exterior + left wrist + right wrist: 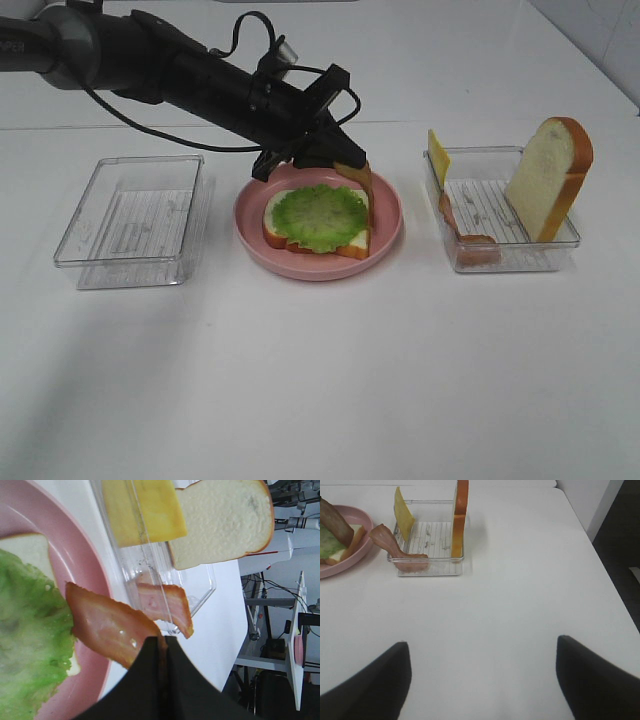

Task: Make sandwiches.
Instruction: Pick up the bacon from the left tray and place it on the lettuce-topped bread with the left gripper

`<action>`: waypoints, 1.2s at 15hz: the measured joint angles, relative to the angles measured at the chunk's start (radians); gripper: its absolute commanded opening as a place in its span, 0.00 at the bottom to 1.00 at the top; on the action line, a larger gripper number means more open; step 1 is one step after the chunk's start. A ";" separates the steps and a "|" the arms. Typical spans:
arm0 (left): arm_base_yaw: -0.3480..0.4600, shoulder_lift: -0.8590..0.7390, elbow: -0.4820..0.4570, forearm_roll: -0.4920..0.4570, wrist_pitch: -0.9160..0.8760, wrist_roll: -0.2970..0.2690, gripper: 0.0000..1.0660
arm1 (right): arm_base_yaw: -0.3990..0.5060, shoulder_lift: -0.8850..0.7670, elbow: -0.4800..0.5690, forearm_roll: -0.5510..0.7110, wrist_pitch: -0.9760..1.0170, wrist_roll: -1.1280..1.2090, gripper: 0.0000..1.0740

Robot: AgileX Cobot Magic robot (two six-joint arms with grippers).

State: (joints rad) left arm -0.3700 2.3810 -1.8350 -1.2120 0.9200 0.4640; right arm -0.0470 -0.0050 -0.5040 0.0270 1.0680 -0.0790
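Note:
A bread slice (278,228) topped with green lettuce (318,215) lies on the pink plate (390,215). My left gripper (343,158) reaches across over the plate's right side. It is shut on a brown bacon strip (365,200) that hangs down to the plate's edge beside the lettuce. In the left wrist view the closed gripper (162,645) pinches the bacon (110,627) next to the lettuce (25,645). My right gripper (480,680) is open and empty over bare table. It is out of the exterior view.
A clear container (500,250) right of the plate holds a yellow cheese square (437,157), a second bacon strip (465,238) and an upright bread slice (548,178). An empty clear container (130,220) stands left of the plate.

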 measured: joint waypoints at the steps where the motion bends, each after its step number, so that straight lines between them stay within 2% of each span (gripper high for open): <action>1: 0.000 0.001 0.000 0.026 0.000 0.000 0.00 | 0.000 0.000 0.000 0.000 0.000 0.000 0.70; 8: 0.063 0.001 -0.001 0.092 -0.005 0.000 0.00 | 0.000 0.000 0.000 0.000 0.000 0.000 0.70; 10: 0.063 0.001 -0.001 0.147 -0.011 -0.008 0.00 | 0.000 0.000 0.000 0.000 0.000 0.000 0.70; 11: 0.063 0.001 -0.001 0.180 -0.013 -0.027 0.05 | 0.000 0.000 0.000 0.000 0.000 0.000 0.70; 14: 0.063 0.001 -0.001 0.280 -0.018 -0.091 0.35 | 0.000 0.000 0.000 0.000 0.000 0.000 0.70; 15: 0.063 0.001 -0.001 0.299 -0.019 -0.095 0.46 | 0.000 0.000 0.000 0.000 0.000 0.000 0.70; 16: 0.063 -0.001 -0.001 0.311 -0.038 -0.101 0.65 | 0.000 0.000 0.000 0.000 0.000 0.000 0.70; 18: 0.063 -0.009 -0.001 0.312 -0.048 -0.102 0.69 | 0.000 0.000 0.000 0.000 0.000 0.000 0.70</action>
State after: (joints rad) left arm -0.3070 2.3720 -1.8360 -0.9000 0.8720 0.3620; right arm -0.0470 -0.0050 -0.5040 0.0270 1.0680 -0.0790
